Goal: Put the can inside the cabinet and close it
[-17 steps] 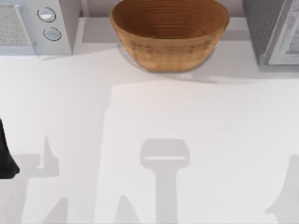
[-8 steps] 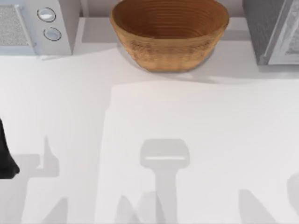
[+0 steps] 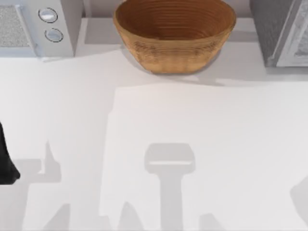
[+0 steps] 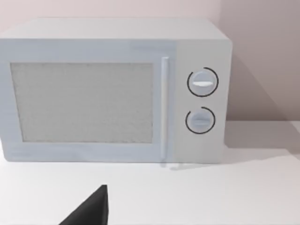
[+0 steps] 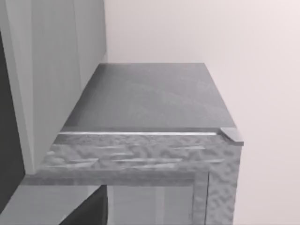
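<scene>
From above, a woven brown basket (image 3: 174, 34) sits at the back centre of the white tabletop (image 3: 192, 125), with a pale microwave (image 3: 36, 26) at the back left corner and the grey cabinet (image 3: 281, 31) at the back right. The left arm (image 3: 6, 159) is a dark shape at the tabletop's left edge.

At the left wrist, the microwave (image 4: 112, 91) stands shut on the tabletop, its two dials (image 4: 202, 82) beside the door handle; a dark finger tip (image 4: 91, 211) juts into frame, and whether the jaws are apart or together cannot be told.

At the right wrist, the cabinet (image 5: 150, 108) is close, seen from just above its top; the right jaws' state cannot be told.
</scene>
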Tool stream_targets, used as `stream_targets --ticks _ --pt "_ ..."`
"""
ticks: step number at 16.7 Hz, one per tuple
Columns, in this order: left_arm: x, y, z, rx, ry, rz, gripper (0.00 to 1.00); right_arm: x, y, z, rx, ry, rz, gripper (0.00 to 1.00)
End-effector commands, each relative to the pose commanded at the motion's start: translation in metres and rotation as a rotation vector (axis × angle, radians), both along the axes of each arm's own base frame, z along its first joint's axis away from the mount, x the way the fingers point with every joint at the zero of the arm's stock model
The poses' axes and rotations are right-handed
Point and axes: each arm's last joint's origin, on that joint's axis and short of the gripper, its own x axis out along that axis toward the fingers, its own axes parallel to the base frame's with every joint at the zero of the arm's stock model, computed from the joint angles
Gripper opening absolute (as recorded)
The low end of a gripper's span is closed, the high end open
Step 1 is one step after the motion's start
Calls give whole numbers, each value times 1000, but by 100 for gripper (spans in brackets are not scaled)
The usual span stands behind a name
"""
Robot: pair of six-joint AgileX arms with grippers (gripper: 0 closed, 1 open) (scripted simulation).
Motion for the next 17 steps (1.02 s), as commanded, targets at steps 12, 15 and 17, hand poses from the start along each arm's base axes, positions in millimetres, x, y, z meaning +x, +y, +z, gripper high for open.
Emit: stream_targets --ticks 12,15,17 --pt "0 0 0 0 0 0 100 83 79 8 -1 -10 7 100" --pt "0 0 0 0 0 0 100 106 135 8 3 -10 8 100" --pt "0 0 0 0 0 0 100 112 176 7 5 -8 7 100"
